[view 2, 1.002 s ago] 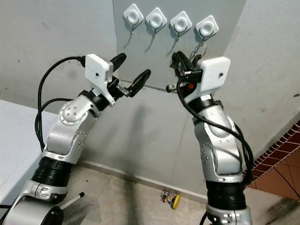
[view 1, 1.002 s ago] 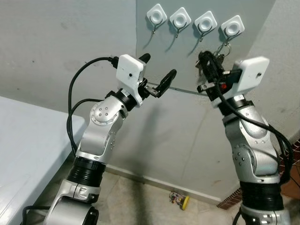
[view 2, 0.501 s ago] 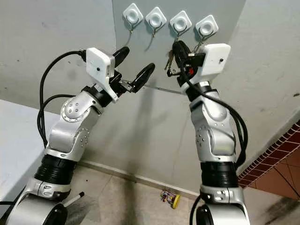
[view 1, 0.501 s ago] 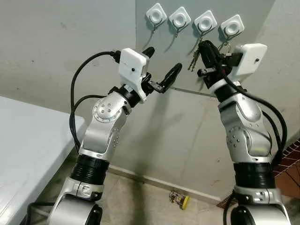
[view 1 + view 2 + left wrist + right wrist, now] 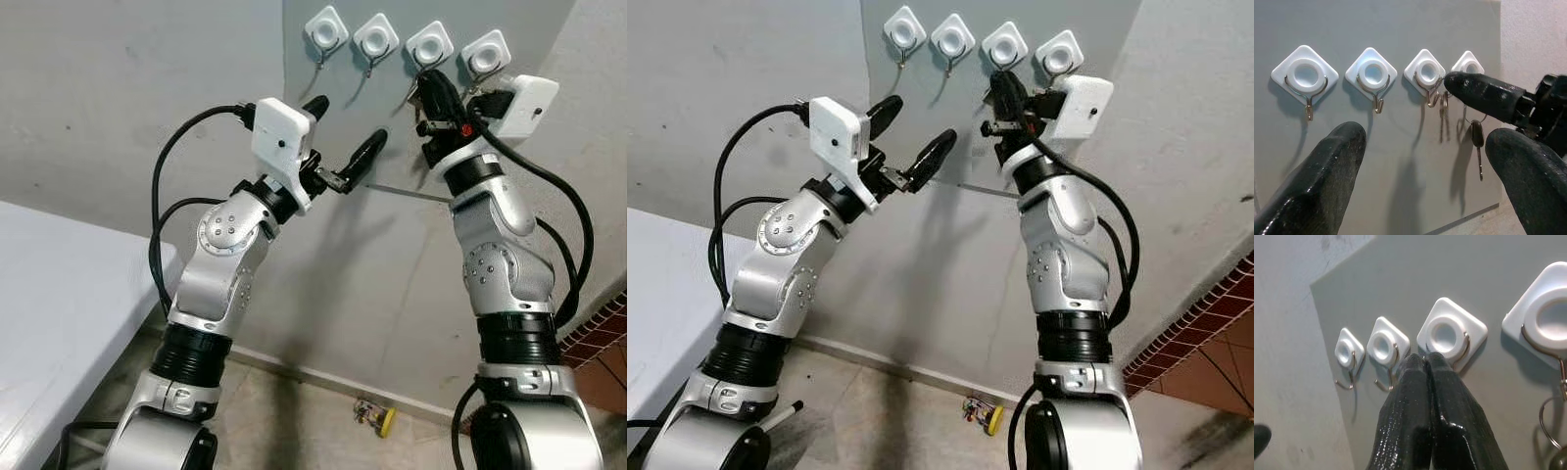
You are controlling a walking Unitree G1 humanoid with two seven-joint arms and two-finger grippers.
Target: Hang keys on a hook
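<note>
Four white diamond-shaped hooks point(image 5: 429, 45) sit in a row on a grey wall panel point(image 5: 333, 88). My right gripper point(image 5: 428, 86) is raised to the third hook point(image 5: 1426, 73) from the left. It is shut on a small bunch of keys point(image 5: 1442, 113) that dangles right under that hook. In the right wrist view the shut fingers point(image 5: 1415, 396) touch below the third hook point(image 5: 1449, 333). Another key on a ring point(image 5: 1477, 137) hangs from the fourth hook point(image 5: 1467, 63). My left gripper point(image 5: 341, 132) is open, held up to the left of the right one and facing the hooks.
A white table point(image 5: 49, 294) stands at the left. A small yellow object point(image 5: 377, 418) lies on the floor at the wall's foot. Red brick tiling point(image 5: 1205, 333) shows at the lower right. The two left hooks point(image 5: 1305, 73) carry nothing.
My right gripper has moved toward the wall with the keys, to the third hook. The left arm lifted slightly.
</note>
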